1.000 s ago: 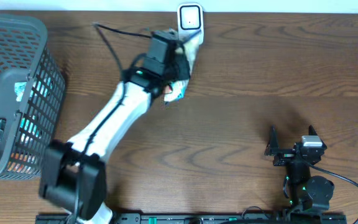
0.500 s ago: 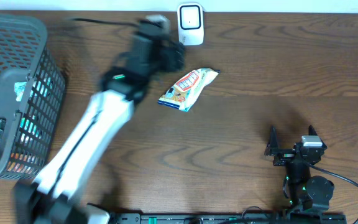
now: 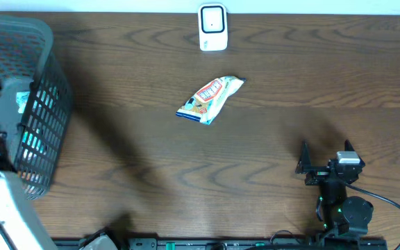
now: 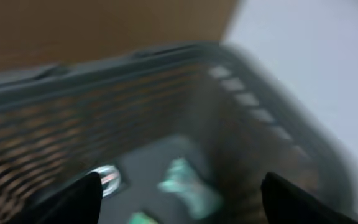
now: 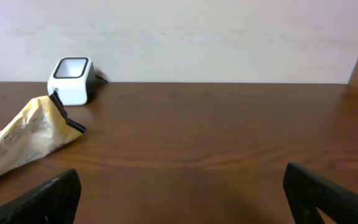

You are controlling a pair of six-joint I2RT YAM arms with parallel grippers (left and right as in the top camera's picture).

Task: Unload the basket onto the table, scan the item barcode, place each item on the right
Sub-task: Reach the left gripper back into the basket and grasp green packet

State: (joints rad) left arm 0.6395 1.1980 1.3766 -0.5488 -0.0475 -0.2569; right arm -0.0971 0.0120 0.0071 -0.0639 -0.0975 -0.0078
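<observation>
Down at the near edge on the right, the right gripper (image 3: 326,147) sits low over the table (image 3: 290,69), jaws spread fully wide with nothing between them. Its own camera shows only bare wood between the two dark fingertips (image 5: 39,199).

Over at the near left, the left arm (image 3: 2,208) shows as a white blur at the corner of the overhead view, reaching up over the basket (image 3: 44,42). From the left wrist, the left gripper (image 4: 179,196) looks at a slant into that basket, its fingers set well apart at the bottom corners of the picture and holding nothing. The view is smeared, but a few teal items (image 4: 185,180) can be made out on the basket floor, and teal shows through the mesh wall from above too.

Moving to mid-table: the snack packet (image 3: 210,99) lies flat on the wood, printed face up, set at a diagonal, well apart from both grippers. The right wrist camera catches its tan end (image 5: 27,137) at the left of its picture.

Beyond it, at the far edge of the table, the white scanner (image 3: 212,28) stands against the pale wall, a clear gap of wood between it and the packet.
</observation>
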